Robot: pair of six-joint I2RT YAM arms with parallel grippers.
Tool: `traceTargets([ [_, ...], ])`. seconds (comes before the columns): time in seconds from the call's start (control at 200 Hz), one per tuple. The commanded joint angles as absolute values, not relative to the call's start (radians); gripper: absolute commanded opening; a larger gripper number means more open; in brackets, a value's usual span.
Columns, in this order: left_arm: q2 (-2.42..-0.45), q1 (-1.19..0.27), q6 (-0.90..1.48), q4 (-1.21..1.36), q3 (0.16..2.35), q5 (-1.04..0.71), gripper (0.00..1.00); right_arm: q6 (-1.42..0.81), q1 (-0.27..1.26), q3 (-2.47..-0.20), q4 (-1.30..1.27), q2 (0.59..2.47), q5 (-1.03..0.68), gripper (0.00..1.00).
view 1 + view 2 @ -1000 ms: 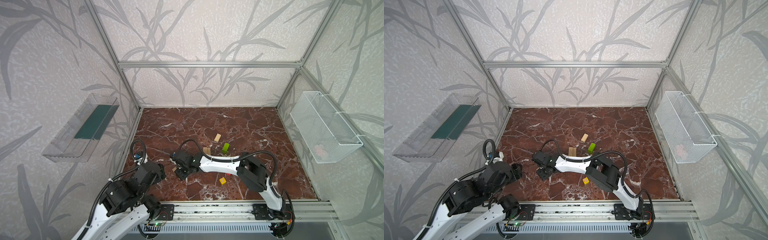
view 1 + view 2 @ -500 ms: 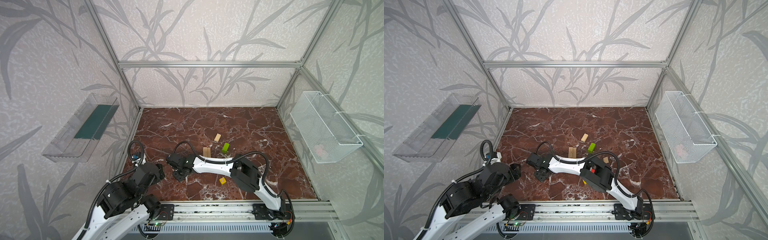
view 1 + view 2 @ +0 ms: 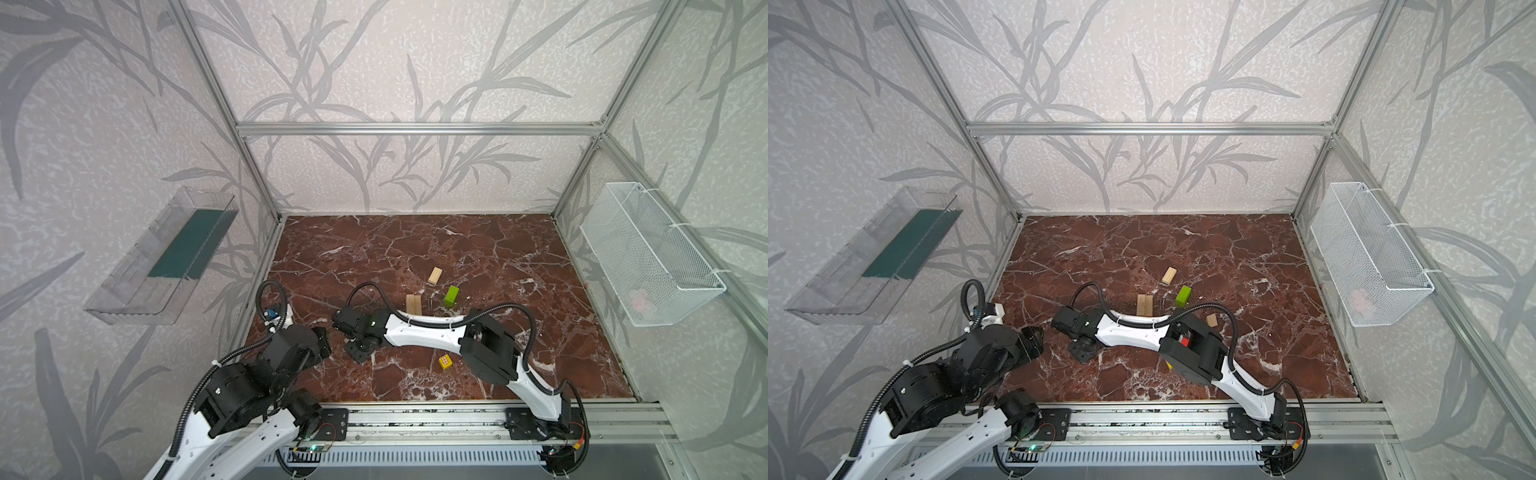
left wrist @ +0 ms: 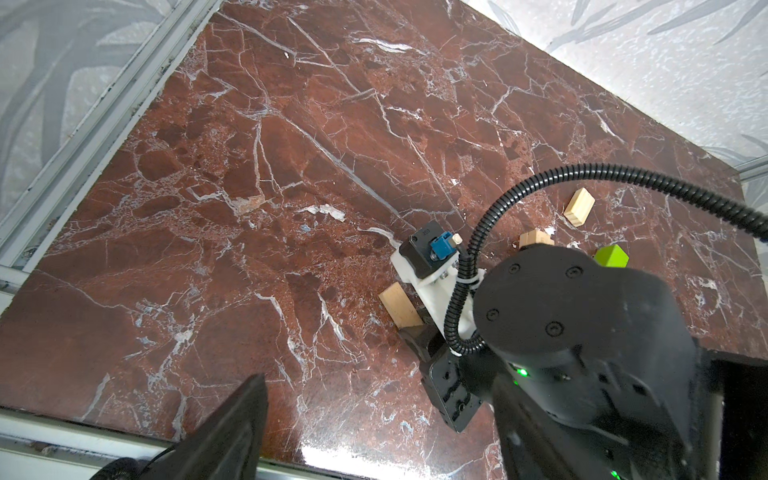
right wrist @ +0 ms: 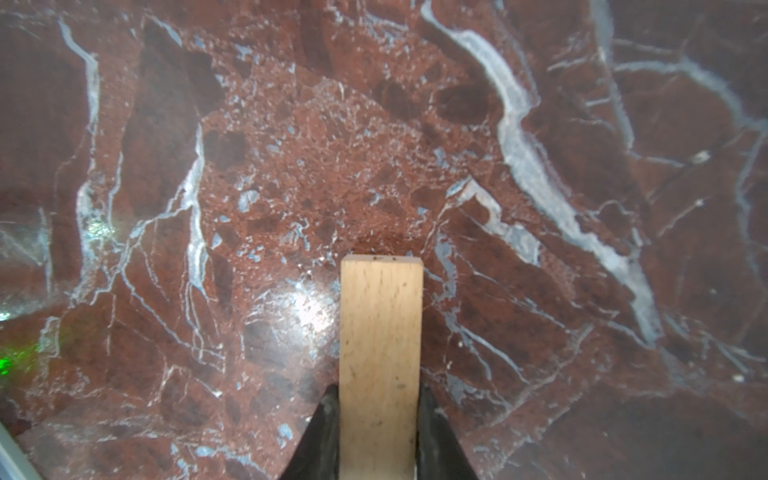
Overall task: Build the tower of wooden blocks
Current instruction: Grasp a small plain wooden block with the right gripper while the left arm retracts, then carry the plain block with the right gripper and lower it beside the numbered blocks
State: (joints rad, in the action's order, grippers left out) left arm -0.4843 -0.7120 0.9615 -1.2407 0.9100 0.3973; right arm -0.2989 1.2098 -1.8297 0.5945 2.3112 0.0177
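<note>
**Right fingers (image 5: 322,432) grip a tan bar (image 5: 380,353); left fingers (image 4: 232,428) open**

Both black right fingers press the long sides of the tan bar. Its far end juts out ahead of them over the bench (image 3: 415,241). Whether the bar rests on the marble or hangs just above it cannot be told. The left wrist view shows the same bar low at the bench, poking out beside the right wrist camera. The left fingers stand wide apart with only bare marble between them. They are held above the front left of the bench, close to the right fingers but not touching them. The right arm (image 3: 424,332) reaches across the middle into the left half.

The tower's blocks lie loose on the bench, not stacked. In both top views a second tan bar (image 3: 435,275) lies farthest back. A lime bar (image 3: 451,295) lies just in front of it and to its right, and a flat tan piece (image 3: 413,304) lies just behind the right arm. A yellow cube (image 3: 445,361) sits nearer the front, beside the arm's elbow. In a top view a small tan block (image 3: 1212,320) shows behind that elbow.
</note>
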Motion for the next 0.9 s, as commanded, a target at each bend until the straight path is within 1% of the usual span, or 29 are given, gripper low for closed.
traceTargets([
  [0.0,-0.494,-0.707,0.96,-1.244,0.912,0.399,0.83,-0.31,1.211,-1.785,0.615,2.252,0.014,0.17],
  [0.16,-0.513,-0.707,0.945,-1.231,0.935,0.384,0.83,-0.341,1.184,-1.67,0.542,2.151,-0.039,0.14],
  [0.265,-0.532,-0.707,0.932,-1.21,0.95,0.361,0.83,-0.369,1.167,-1.55,0.46,2.045,-0.062,0.14],
  [0.455,-0.556,-0.707,0.912,-1.139,0.932,0.304,0.83,-0.424,1.109,-1.356,0.406,1.848,-0.074,0.14],
  [0.595,-0.602,-0.707,0.886,-1.057,0.912,0.242,0.83,-0.46,1.047,-1.23,0.393,1.714,-0.055,0.14],
  [0.68,-0.636,-0.707,0.871,-0.997,0.897,0.204,0.83,-0.46,1.032,-1.18,0.406,1.631,-0.008,0.14],
  [0.695,-0.642,-0.707,0.87,-0.987,0.895,0.199,0.83,-0.461,1.002,-1.172,0.407,1.621,0.002,0.14],
  [0.895,-0.729,-0.706,0.845,-0.848,0.857,0.129,0.83,-0.515,0.886,-1.1,0.438,1.542,0.055,0.14],
])
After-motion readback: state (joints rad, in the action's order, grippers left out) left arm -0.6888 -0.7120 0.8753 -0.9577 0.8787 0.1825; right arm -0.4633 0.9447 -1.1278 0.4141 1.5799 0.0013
